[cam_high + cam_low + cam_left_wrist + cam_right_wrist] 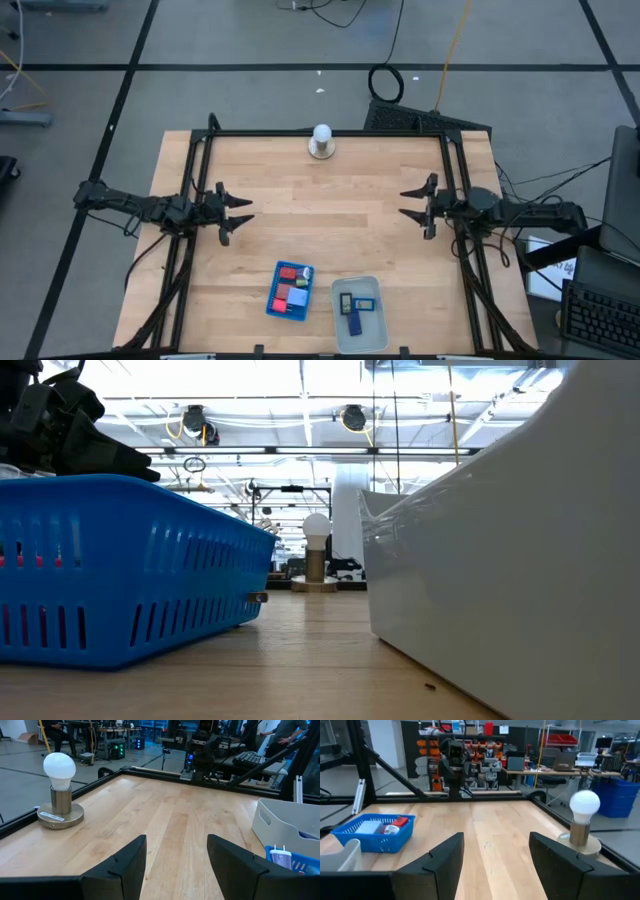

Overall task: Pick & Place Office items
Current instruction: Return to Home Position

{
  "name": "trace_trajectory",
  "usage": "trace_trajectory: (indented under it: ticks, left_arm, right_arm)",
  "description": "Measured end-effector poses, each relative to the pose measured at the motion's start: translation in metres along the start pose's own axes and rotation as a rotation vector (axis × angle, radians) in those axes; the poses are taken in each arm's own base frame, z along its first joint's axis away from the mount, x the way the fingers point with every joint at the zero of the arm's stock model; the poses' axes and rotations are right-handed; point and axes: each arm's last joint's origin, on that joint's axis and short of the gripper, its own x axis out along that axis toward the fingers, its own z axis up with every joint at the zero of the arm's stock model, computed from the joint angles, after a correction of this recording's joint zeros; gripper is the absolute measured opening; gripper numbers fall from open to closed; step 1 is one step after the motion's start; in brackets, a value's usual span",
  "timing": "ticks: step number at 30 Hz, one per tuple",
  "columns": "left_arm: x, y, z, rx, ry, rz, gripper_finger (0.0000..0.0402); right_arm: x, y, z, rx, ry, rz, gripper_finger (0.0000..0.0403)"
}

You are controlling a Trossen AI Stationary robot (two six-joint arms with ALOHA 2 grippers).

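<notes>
Office items sit sorted in two containers. Digital timers (pixel 353 310), a dark blue one among them, lie inside the gray bin (pixel 338 335). Red and blue pieces (pixel 291 288) fill the blue basket (pixel 271 303), just beside the bin on the left arm's side.

The left gripper (pixel 243 211) hovers well apart from the bin, farther up the table on its own side. Its fingers are spread and hold nothing. The right gripper (pixel 405 203) mirrors it on the bin's other side, likewise spread and empty. The white bulb on its round base (pixel 321 140) stands far beyond the bin, at the opposite edge.

Sorting looks complete, so only the retreat to rest remains. To do it well, draw each arm back along its own side, level and unhurried. Both should travel away from the bin rather than over it, so no finger clips its rim or the basket.
</notes>
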Motion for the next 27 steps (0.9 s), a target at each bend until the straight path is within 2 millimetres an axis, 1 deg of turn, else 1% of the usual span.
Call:
trace_trajectory:
  ticks: [5,14,27]
  left_arm:
    - [0.000,0.000,0.000,0.000,0.000,0.000,0.0212]
    - [0.000,0.000,0.000,0.000,0.000,0.000,0.0212]
    - [0.000,0.000,0.000,0.000,0.000,0.000,0.0212]
  right_arm:
    - [0.001,-0.001,-0.011,0.003,0.032,-0.011,0.0216]
    - [0.000,-0.001,-0.010,-0.001,0.009,-0.013,0.0217]
    - [-0.001,0.000,-0.014,-0.030,0.055,0.041,0.0217]
